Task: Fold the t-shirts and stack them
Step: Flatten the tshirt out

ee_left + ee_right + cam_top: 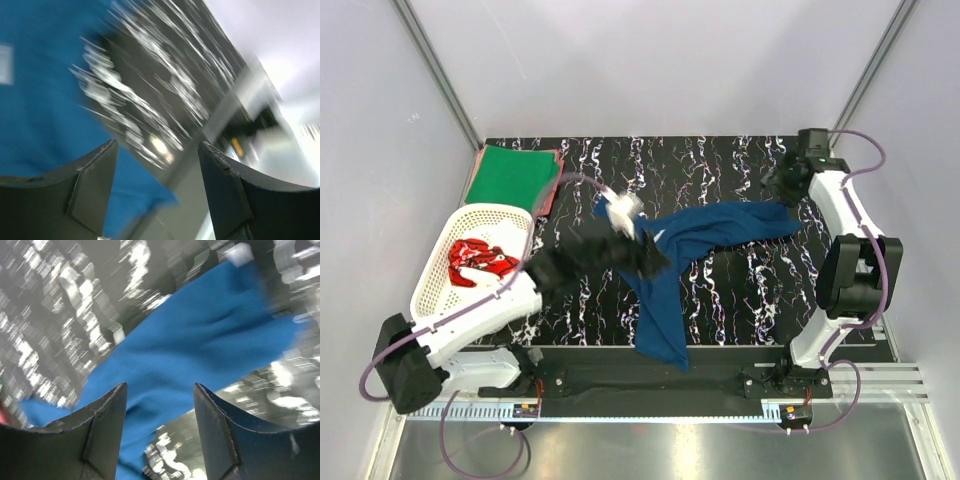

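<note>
A dark navy blue t-shirt (675, 265) lies crumpled and unfolded across the middle of the table. My left gripper (653, 258) hovers over its left part, open and empty. The shirt fills the left of the left wrist view (40, 100), beyond the open gripper (157, 145). My right gripper (782, 190) is at the shirt's far right end, open and empty. The right wrist view shows the cloth (200, 340) under the open gripper (160, 387). A folded green t-shirt (508, 174) lies at the back left on a reddish-pink one (552, 192). A red t-shirt with white print (478, 262) sits in the basket.
A white lattice basket (440, 290) stands at the left edge, next to the left arm. The tabletop (720, 160) is black with white marbling, with grey walls around it. A metal rail (880, 375) runs along the near edge.
</note>
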Controlling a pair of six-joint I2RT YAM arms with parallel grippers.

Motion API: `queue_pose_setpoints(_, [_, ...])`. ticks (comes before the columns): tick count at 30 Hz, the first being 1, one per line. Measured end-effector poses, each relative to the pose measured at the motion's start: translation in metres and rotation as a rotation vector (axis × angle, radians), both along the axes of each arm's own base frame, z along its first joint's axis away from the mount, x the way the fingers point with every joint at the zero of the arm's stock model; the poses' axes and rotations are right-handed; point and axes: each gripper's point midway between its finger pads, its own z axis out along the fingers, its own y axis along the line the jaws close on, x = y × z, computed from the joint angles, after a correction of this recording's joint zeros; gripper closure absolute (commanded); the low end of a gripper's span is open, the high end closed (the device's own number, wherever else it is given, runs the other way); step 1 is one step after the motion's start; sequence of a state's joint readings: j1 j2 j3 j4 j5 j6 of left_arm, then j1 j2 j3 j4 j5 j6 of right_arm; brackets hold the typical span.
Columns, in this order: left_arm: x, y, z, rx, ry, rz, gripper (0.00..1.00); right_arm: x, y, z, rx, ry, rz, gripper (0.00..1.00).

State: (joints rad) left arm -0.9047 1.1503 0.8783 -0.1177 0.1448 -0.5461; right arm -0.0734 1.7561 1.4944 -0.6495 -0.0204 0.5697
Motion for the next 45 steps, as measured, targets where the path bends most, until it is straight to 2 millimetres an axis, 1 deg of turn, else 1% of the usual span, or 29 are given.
queue_pose_setpoints(1, [0.027, 0.016, 0.006, 0.009, -0.003, 0.093, 0.3, 0.0, 0.012, 0.0, 0.016, -0.004, 0.016, 0.35])
queue_pose_setpoints(3, [0.084, 0.061, 0.01, 0.05, 0.017, 0.305, 0.28, -0.004, 0.041, -0.006, 0.062, 0.0, 0.053, 0.32])
queue_pose_setpoints(4, [0.102, 0.079, 0.007, 0.07, 0.035, 0.376, 0.27, -0.008, 0.055, -0.014, 0.09, 0.014, 0.066, 0.32])
queue_pose_setpoints(5, [0.123, 0.1, 0.001, 0.098, 0.058, 0.465, 0.26, -0.013, 0.065, -0.022, 0.111, 0.029, 0.07, 0.32])
queue_pose_setpoints(6, [0.139, 0.119, -0.01, 0.127, 0.089, 0.535, 0.26, -0.018, 0.076, -0.032, 0.14, 0.052, 0.07, 0.33])
queue_pose_setpoints(7, [0.149, 0.133, -0.023, 0.153, 0.129, 0.588, 0.25, -0.023, 0.081, -0.041, 0.157, 0.076, 0.06, 0.33])
queue_pose_setpoints(8, [0.155, 0.145, -0.04, 0.182, 0.176, 0.628, 0.25, -0.028, 0.085, -0.049, 0.177, 0.103, 0.047, 0.34])
queue_pose_setpoints(9, [0.157, 0.152, -0.054, 0.205, 0.214, 0.653, 0.25, -0.029, 0.088, -0.056, 0.194, 0.123, 0.034, 0.34])
queue_pose_setpoints(11, [0.155, 0.16, -0.088, 0.252, 0.306, 0.684, 0.26, -0.027, 0.094, -0.067, 0.216, 0.143, 0.018, 0.36])
queue_pose_setpoints(14, [0.148, 0.16, -0.125, 0.304, 0.402, 0.684, 0.27, -0.027, 0.107, -0.079, 0.22, 0.17, 0.03, 0.36])
queue_pose_setpoints(16, [0.142, 0.161, -0.146, 0.336, 0.454, 0.684, 0.27, -0.033, 0.126, -0.081, 0.202, 0.183, 0.081, 0.36])
queue_pose_setpoints(18, [0.139, 0.162, -0.16, 0.359, 0.484, 0.681, 0.28, -0.038, 0.148, -0.079, 0.172, 0.18, 0.152, 0.38])
queue_pose_setpoints(20, [0.138, 0.162, -0.168, 0.373, 0.499, 0.681, 0.29, -0.046, 0.174, -0.077, 0.139, 0.17, 0.247, 0.41])
queue_pose_setpoints(23, [0.141, 0.161, -0.173, 0.377, 0.498, 0.682, 0.3, -0.058, 0.202, -0.079, 0.077, 0.177, 0.356, 0.41])
queue_pose_setpoints(25, [0.144, 0.162, -0.177, 0.391, 0.499, 0.689, 0.31, -0.065, 0.217, -0.085, 0.038, 0.19, 0.416, 0.41])
queue_pose_setpoints(27, [0.148, 0.163, -0.18, 0.405, 0.498, 0.694, 0.32, -0.073, 0.226, -0.094, 0.002, 0.212, 0.457, 0.41])
queue_pose_setpoints(31, [0.156, 0.166, -0.185, 0.424, 0.498, 0.712, 0.35, -0.089, 0.238, -0.114, -0.049, 0.263, 0.513, 0.42])
queue_pose_setpoints(32, [0.158, 0.168, -0.186, 0.428, 0.498, 0.72, 0.38, -0.091, 0.239, -0.116, -0.055, 0.267, 0.522, 0.46])
queue_pose_setpoints(33, [0.159, 0.17, -0.187, 0.432, 0.497, 0.73, 0.43, -0.093, 0.241, -0.117, -0.063, 0.269, 0.532, 0.58])
queue_pose_setpoints(34, [0.161, 0.171, -0.187, 0.434, 0.499, 0.737, 0.54, -0.094, 0.241, -0.119, -0.076, 0.269, 0.541, 0.67])
queue_pose_setpoints(35, [0.163, 0.173, -0.188, 0.435, 0.5, 0.747, 0.79, -0.095, 0.24, -0.12, -0.091, 0.268, 0.545, 0.73])
queue_pose_setpoints(36, [0.165, 0.174, -0.188, 0.432, 0.502, 0.754, 0.91, -0.097, 0.238, -0.122, -0.1, 0.271, 0.541, 0.82])
queue_pose_setpoints(37, [0.166, 0.174, -0.189, 0.435, 0.501, 0.753, 1.0, -0.099, 0.236, -0.124, -0.109, 0.27, 0.539, 0.85])
queue_pose_setpoints(39, [0.167, 0.175, -0.188, 0.434, 0.503, 0.755, 1.0, -0.108, 0.226, -0.123, -0.137, 0.27, 0.544, 0.9])
queue_pose_setpoints(41, [0.166, 0.175, -0.187, 0.431, 0.503, 0.757, 1.0, -0.119, 0.215, -0.114, -0.164, 0.269, 0.551, 0.9])
queue_pose_setpoints(42, [0.165, 0.175, -0.186, 0.426, 0.501, 0.759, 1.0, -0.123, 0.21, -0.108, -0.176, 0.266, 0.556, 0.88])
queue_pose_setpoints(43, [0.161, 0.176, -0.184, 0.422, 0.5, 0.76, 1.0, -0.125, 0.205, -0.1, -0.191, 0.256, 0.561, 0.81])
queue_pose_setpoints(45, [0.154, 0.179, -0.175, 0.405, 0.487, 0.765, 1.0, -0.125, 0.202, -0.084, -0.204, 0.22, 0.574, 0.79])
